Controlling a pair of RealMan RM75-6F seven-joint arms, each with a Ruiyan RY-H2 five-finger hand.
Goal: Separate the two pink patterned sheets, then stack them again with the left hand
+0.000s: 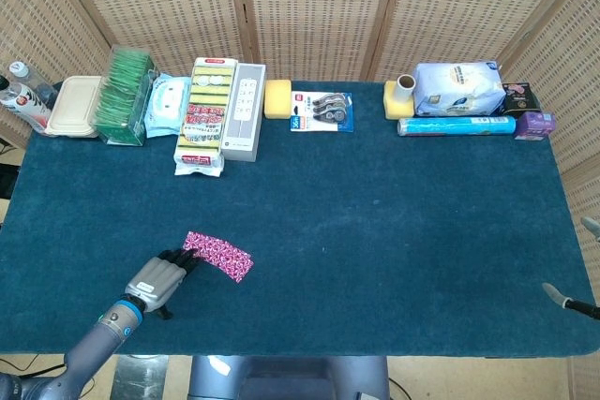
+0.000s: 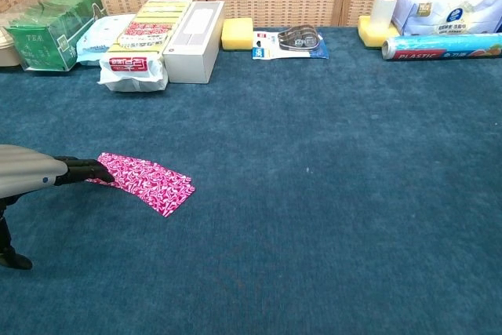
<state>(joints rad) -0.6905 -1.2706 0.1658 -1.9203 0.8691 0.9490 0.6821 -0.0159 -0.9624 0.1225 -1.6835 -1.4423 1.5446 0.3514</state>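
Observation:
The pink patterned sheets lie flat on the blue cloth at the front left, overlapping so that they read as one long strip. My left hand lies low beside their left end, fingers stretched out, with the dark fingertips on or right at that end of the strip. Whether it holds a sheet I cannot tell. In the chest view the left hand reaches in from the left edge. Of my right hand only a sliver shows at the table's front right edge, too little to read its fingers.
Along the back edge stand a green tea box, wipes, a sponge pack, a white box, a yellow sponge, tape, a paper roll, a white bag and plastic wrap.

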